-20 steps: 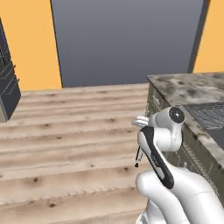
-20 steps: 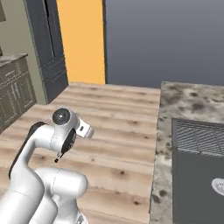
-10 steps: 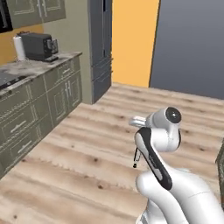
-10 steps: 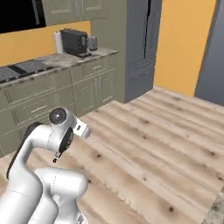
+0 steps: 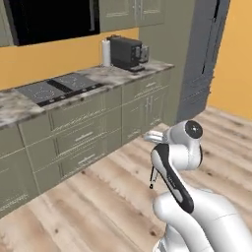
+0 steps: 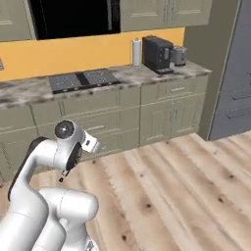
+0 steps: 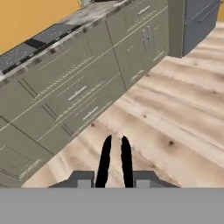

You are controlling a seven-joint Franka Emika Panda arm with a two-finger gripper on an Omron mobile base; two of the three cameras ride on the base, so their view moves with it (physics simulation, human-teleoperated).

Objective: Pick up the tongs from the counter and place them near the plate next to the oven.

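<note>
I see the tongs (image 5: 152, 178) as a thin dark stick hanging down from the gripper (image 5: 154, 170), just left of the arm in the lower middle of the left base frame. In the right base frame they sit at lower left (image 6: 62, 175). In the hand view, two black prongs (image 7: 105, 162) rise at bottom centre over the wood floor (image 7: 175, 113). The jaws are narrow, clamped on the tongs. Beyond them, the counter (image 5: 24, 104) runs across the upper left, carrying the oven (image 5: 59, 87). Further right stand a white roll (image 5: 106, 52) and a coffee machine (image 5: 125, 51). The cabinet drawers (image 5: 83, 135) below are closed.
</note>
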